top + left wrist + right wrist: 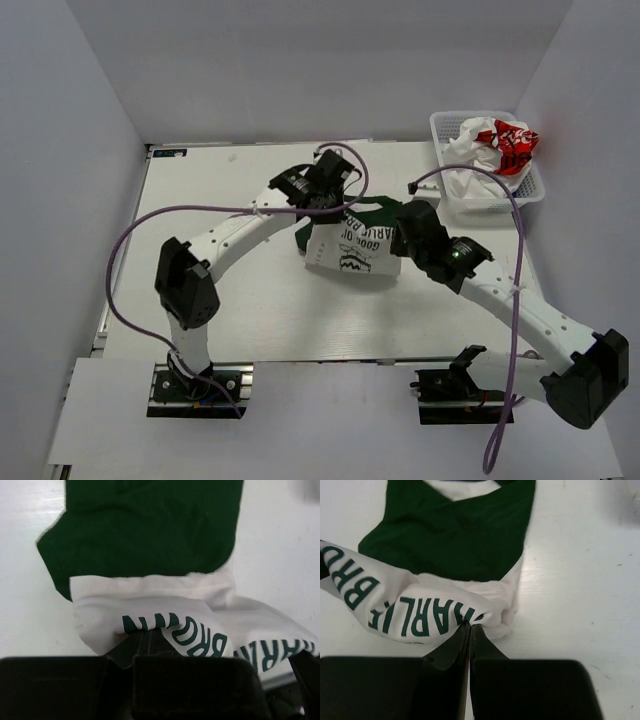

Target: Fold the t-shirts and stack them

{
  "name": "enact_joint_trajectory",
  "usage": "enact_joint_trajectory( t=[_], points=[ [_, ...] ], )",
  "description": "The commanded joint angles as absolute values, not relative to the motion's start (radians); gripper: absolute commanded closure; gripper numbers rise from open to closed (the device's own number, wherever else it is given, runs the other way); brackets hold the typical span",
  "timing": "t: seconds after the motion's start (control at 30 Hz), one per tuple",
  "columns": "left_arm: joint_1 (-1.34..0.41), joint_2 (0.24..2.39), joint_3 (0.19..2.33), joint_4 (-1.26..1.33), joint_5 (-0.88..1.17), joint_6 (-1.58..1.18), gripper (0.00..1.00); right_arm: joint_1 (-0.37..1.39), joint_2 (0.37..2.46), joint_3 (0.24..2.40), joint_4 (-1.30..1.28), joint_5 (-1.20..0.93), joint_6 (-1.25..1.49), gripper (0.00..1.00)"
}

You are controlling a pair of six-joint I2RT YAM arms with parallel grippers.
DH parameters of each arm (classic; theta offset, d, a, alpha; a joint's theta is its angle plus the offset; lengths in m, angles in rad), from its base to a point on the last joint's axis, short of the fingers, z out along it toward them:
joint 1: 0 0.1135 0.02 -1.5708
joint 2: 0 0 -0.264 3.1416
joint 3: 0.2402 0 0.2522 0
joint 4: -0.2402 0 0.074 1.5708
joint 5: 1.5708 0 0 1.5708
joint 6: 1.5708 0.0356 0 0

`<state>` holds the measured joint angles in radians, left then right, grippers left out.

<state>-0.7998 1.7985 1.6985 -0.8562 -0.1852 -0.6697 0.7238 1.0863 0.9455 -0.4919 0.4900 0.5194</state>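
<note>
The off-white t-shirt with dark green sleeves and lettering (352, 250) lies partly folded in the middle of the table. My left gripper (318, 212) is shut on its printed edge at the left; in the left wrist view the fingers (145, 635) pinch the off-white cloth (150, 592). At the shirt's right side my right gripper (408, 232) is shut as well, its closed tips (471, 626) clamping a fold of the lettered cloth (410, 612). A white t-shirt with red print (500, 145) sits crumpled in a basket.
A white mesh basket (440, 125) stands at the back right corner of the table (230, 310). Purple cables loop over both arms. White walls enclose the table on three sides.
</note>
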Motion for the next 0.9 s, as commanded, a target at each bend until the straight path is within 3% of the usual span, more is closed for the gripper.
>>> enact_joint_trajectory(
  t=[0.0, 0.2, 0.5, 0.87],
  points=[
    [-0.746, 1.903, 1.912, -0.98, -0.296, -0.646, 1.0, 0.666, 1.152, 1.028, -0.43, 0.584, 0.486, 1.0],
    [-0.669, 2.04, 2.117, -1.0, -0.284, -0.608, 1.0, 0.529, 1.276, 1.109, -0.358, 0.489, 0.443, 1.0],
    [-0.583, 2.198, 2.223, -0.835, -0.121, -0.529, 1.0, 0.371, 1.553, 1.284, -0.316, 0.295, 0.428, 1.0],
    [-0.505, 2.379, 2.289, -0.639, -0.009, -0.508, 1.0, 0.292, 1.842, 1.448, -0.304, 0.235, 0.436, 1.0]
  ],
)
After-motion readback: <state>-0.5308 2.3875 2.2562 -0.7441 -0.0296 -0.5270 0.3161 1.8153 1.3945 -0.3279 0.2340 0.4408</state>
